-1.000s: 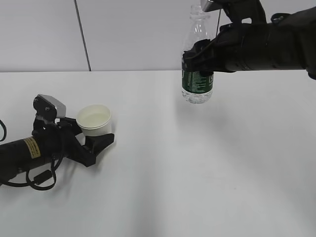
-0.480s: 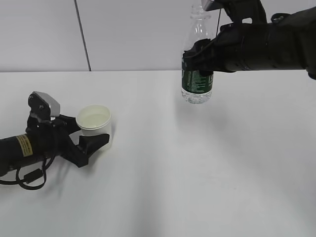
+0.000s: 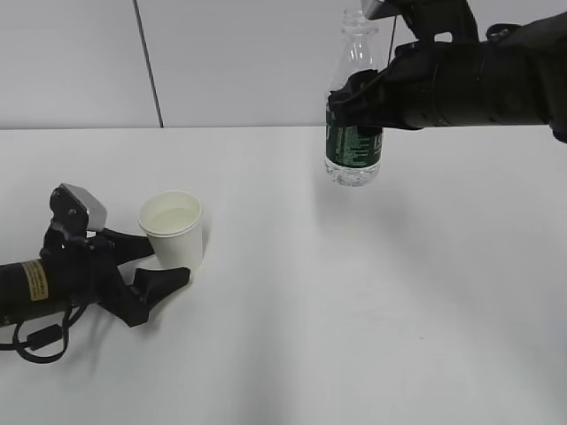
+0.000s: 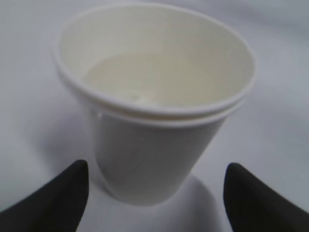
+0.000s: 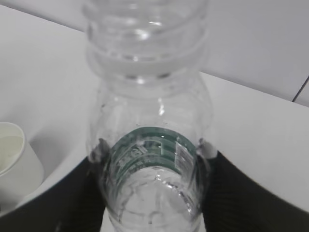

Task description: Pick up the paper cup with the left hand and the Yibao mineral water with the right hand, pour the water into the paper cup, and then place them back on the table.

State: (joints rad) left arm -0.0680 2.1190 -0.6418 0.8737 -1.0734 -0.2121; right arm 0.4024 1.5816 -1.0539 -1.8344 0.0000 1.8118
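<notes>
The white paper cup [image 3: 173, 230] stands upright on the white table [image 3: 310, 292] at the left; it holds a little clear water. It fills the left wrist view [image 4: 154, 106]. My left gripper [image 3: 158, 262] lies low on the table just before the cup, open, its black fingertips [image 4: 53, 198] apart from the cup's sides. My right gripper [image 3: 354, 102] is shut on the Yibao mineral water bottle [image 3: 354, 133], held upright above the table at the upper right. In the right wrist view the bottle [image 5: 149, 145] sits between the fingers [image 5: 72, 193]; the cup [image 5: 14, 159] shows at the left edge.
A grey wall with a dark vertical seam [image 3: 148, 62] stands behind the table. The left arm's cable [image 3: 35, 341] lies on the table at the left edge.
My left gripper has drawn back from the cup toward the left front. The cup stands free on the table. The right arm and bottle have not moved.
</notes>
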